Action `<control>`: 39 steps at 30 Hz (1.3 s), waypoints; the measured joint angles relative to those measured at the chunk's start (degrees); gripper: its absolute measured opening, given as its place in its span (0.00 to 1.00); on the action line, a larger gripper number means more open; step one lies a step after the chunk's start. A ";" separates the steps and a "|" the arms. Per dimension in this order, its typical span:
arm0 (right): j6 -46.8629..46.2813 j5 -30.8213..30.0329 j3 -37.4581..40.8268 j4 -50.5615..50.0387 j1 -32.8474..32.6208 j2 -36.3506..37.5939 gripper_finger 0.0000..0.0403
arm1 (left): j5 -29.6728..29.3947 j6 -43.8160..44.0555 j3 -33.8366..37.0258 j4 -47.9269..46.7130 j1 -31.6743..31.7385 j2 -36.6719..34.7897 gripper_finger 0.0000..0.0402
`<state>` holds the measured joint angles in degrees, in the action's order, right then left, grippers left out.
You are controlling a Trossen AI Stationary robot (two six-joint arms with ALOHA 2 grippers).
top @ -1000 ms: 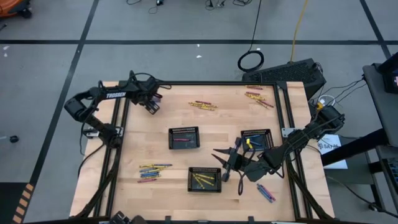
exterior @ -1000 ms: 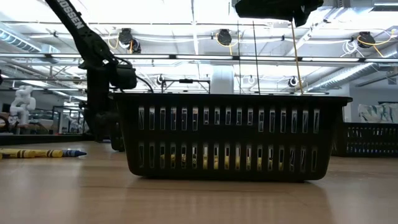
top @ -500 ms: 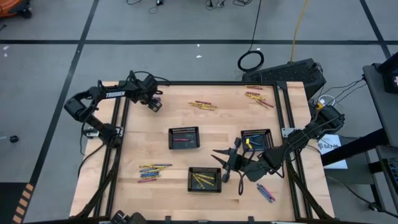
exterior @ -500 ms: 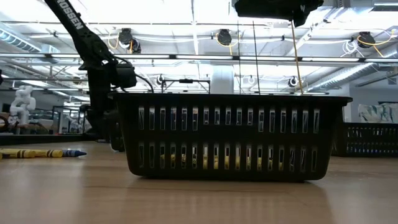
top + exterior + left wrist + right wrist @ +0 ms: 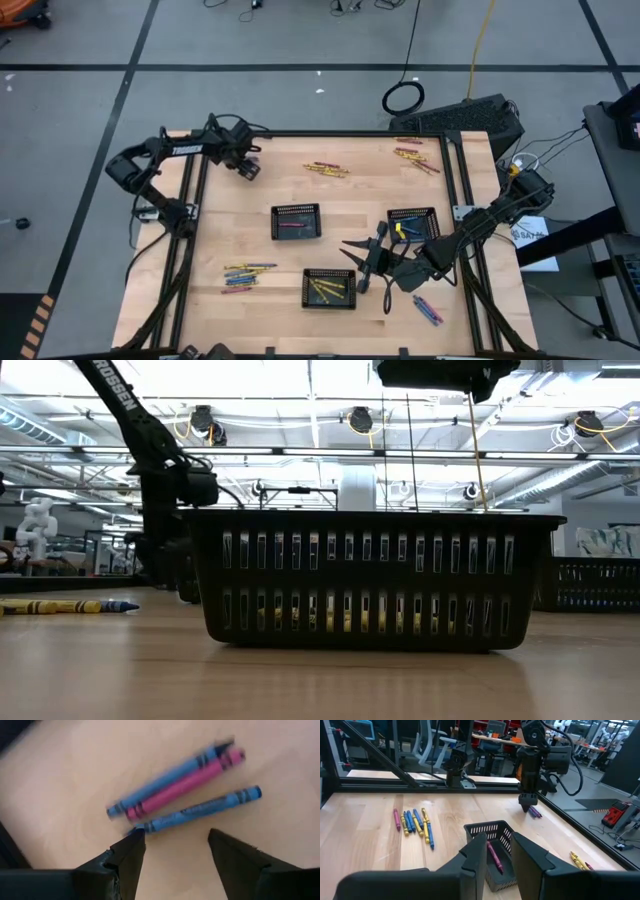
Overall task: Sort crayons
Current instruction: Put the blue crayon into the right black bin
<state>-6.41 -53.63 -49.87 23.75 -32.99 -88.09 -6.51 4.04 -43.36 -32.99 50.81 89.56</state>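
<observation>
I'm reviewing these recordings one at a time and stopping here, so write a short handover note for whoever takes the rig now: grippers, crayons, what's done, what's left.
Left gripper: jaws open, empty, at the far left corner over two blue crayons and a pink one.
Right gripper: jaws narrowly apart, nothing seen in them, between the near tray and the right tray.
Done: yellow crayons lie in the near tray, a pink one in the middle tray, blue ones in the right tray.
Left: loose groups at near left, far middle, far right and near right.

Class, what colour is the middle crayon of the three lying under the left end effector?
Pink. The middle crayon shows best in the left wrist view.
</observation>
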 joint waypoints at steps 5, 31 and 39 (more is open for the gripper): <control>-0.01 -0.02 0.00 -0.01 0.02 0.00 0.18 | 1.37 -0.33 0.58 -7.94 -1.56 -4.15 0.56; -0.01 -0.02 0.00 -0.02 0.02 0.00 0.18 | -2.83 17.65 0.37 -31.02 -34.54 -7.91 0.56; 0.01 -0.02 0.00 -0.33 0.02 0.02 0.18 | -10.78 29.34 3.77 -27.94 -33.71 -7.93 0.47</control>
<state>-6.39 -53.65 -49.87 23.42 -32.97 -88.07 -17.30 33.38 -39.59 -60.94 17.10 81.62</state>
